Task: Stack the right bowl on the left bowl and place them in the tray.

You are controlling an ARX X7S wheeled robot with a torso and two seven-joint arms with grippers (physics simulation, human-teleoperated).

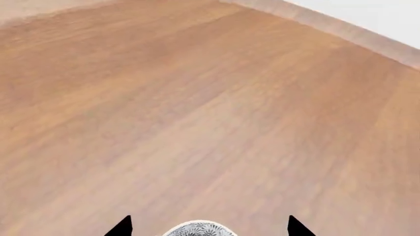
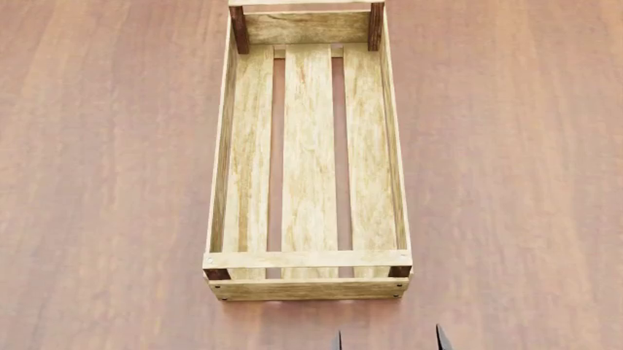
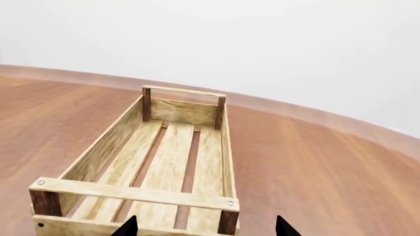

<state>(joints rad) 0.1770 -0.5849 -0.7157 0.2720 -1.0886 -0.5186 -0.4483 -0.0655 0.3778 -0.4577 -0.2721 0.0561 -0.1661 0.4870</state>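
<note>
Wood-grain tabletop [image 2: 107, 182] fills all three of my feeds, with the tray [image 2: 226, 153] lying lengthwise in front of me.

On the left wrist feed I see bare wood running to a pale wall, the two dark tips of the left gripper [image 1: 208, 227] spread wide apart, and a sliver of a grey patterned bowl [image 1: 199, 229] between them at the frame edge; I cannot tell whether the tips touch it. On the head feed the tray sits centred, its three floor slats bare, its near end rail just beyond two dark fingertips [image 2: 443, 340] at the bottom edge. On the right wrist feed the right gripper [image 3: 204, 227] stands released, tips apart, grasping nothing, just short of the tray's near end.
</note>
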